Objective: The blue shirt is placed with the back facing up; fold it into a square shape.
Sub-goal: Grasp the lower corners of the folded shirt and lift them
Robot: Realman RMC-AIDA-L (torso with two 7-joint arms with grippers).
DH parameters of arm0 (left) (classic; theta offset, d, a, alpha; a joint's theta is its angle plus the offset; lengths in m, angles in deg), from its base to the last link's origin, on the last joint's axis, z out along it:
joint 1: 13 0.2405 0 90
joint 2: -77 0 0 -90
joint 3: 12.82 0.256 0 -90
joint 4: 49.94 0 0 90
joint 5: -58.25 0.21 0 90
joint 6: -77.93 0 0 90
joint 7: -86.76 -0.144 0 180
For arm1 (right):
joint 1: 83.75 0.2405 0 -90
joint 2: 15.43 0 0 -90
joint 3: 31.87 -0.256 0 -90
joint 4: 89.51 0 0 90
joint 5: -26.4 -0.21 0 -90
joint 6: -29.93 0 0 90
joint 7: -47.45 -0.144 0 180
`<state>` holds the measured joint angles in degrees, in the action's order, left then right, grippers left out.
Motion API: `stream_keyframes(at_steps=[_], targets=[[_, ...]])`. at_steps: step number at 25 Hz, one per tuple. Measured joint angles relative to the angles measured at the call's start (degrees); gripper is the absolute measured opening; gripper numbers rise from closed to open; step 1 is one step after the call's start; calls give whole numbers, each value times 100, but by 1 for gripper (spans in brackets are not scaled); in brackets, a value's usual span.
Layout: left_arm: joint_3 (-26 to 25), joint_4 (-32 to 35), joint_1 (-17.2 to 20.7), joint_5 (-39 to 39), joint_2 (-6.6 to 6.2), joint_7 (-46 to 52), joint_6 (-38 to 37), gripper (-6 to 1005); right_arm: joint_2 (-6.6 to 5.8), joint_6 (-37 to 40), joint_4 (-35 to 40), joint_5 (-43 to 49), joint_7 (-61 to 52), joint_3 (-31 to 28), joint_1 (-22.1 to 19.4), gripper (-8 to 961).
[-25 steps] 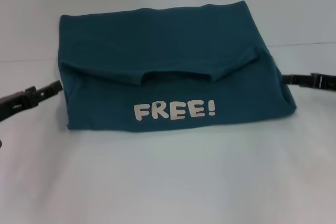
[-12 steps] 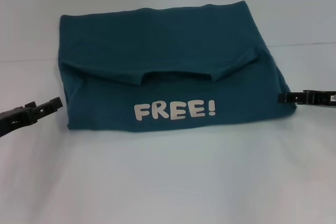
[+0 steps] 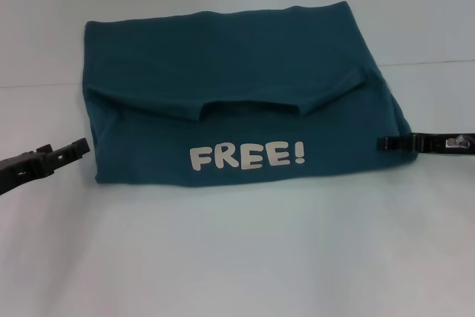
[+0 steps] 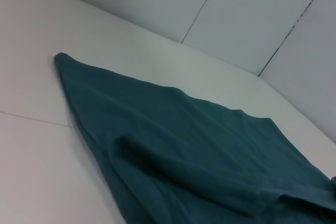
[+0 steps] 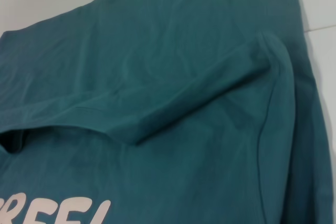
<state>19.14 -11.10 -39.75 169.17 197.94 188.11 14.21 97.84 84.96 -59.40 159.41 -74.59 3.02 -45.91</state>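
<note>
Left gripper (image 3: 80, 146) low at the near left, just beside the near left corner of the blue shirt (image 3: 237, 102), tip apart from the cloth by a sliver; whether spread or pressed together cannot be told. Right gripper (image 3: 386, 143) at the same depth on the other side, tip over the shirt's right edge, reaching a little way in above the fabric; finger state likewise impossible to tell, and contact with the cloth unclear. Between the two, lying on the white table (image 3: 237, 257): the shirt, folded into a broad block, off-white "FREE!" lettering (image 3: 246, 157) facing up on the near panel. Just behind the lettering, a folded-over flap with a raised, slightly gaping edge. Farther back, plain teal cloth running flat to the far edge.
</note>
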Motion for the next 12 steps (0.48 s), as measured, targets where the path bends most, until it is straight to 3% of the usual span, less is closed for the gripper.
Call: stream_keyframes(at_steps=[7, 12], targets=[[-6, -5, -21, 16, -3, -1, 30, 902, 20, 5, -35, -10, -24, -4, 30, 734], [-6, -19, -23, 17, -6, -1, 57, 901, 17, 93, 13, -15, 12, -3, 30, 582]])
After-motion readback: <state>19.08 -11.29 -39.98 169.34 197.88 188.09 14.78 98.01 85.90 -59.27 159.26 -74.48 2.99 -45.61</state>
